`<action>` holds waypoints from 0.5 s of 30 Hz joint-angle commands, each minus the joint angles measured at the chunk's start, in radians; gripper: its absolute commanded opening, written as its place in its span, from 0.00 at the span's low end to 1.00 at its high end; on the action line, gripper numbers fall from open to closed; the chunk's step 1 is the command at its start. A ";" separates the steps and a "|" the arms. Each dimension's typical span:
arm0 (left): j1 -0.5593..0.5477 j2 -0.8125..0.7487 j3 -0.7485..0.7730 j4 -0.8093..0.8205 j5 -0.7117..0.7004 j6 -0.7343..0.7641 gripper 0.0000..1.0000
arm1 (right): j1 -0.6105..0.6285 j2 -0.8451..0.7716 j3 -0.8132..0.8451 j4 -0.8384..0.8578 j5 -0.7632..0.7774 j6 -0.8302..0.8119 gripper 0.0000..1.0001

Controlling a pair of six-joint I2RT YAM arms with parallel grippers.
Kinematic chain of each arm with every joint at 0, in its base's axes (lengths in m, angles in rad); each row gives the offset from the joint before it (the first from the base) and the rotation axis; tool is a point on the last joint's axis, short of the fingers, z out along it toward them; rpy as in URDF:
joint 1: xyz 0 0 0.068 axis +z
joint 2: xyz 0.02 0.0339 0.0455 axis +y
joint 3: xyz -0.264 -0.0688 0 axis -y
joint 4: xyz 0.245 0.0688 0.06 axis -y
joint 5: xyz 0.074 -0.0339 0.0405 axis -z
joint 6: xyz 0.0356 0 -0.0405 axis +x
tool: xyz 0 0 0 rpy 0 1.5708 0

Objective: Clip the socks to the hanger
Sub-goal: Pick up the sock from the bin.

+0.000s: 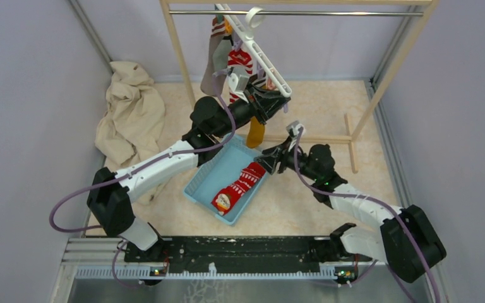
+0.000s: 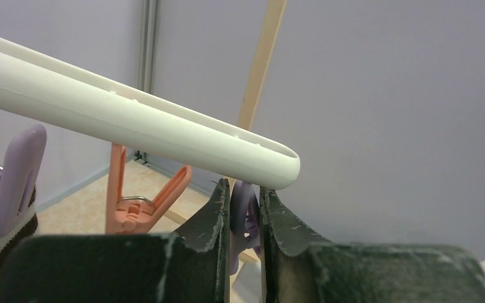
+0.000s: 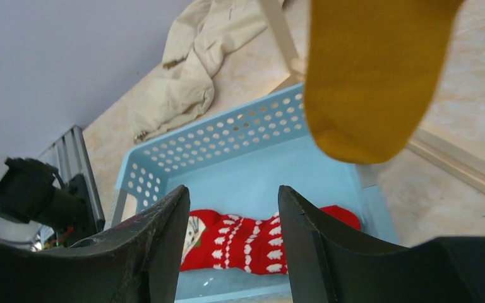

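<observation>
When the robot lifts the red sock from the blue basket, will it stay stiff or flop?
Probably flop: the red sock lies flat and limp in the blue basket, and the yellow sock hangs slack. It looks light, just thin knit cloth. That cloth likely won't slip once the right gripper's jaws close.

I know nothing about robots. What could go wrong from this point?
The left tool squeezes a purple peg at the tip of the hanger, which hangs tilted by its hook; a push might swing it. The mustard sock dangles beneath it; what holds it is hidden, so it could drop. The right tool is open above the red sock in the basket and may snag the basket wall.
</observation>
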 commanded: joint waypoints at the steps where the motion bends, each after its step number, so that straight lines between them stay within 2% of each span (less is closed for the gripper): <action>1: 0.004 -0.008 0.022 0.024 0.017 -0.026 0.00 | 0.132 0.073 0.072 -0.081 0.149 -0.203 0.54; 9: 0.004 -0.038 0.031 -0.011 -0.021 0.013 0.00 | 0.384 0.277 0.203 -0.203 0.416 -0.439 0.55; 15: 0.005 -0.074 0.014 -0.020 -0.022 0.018 0.00 | 0.433 0.405 0.306 -0.265 0.442 -0.540 0.56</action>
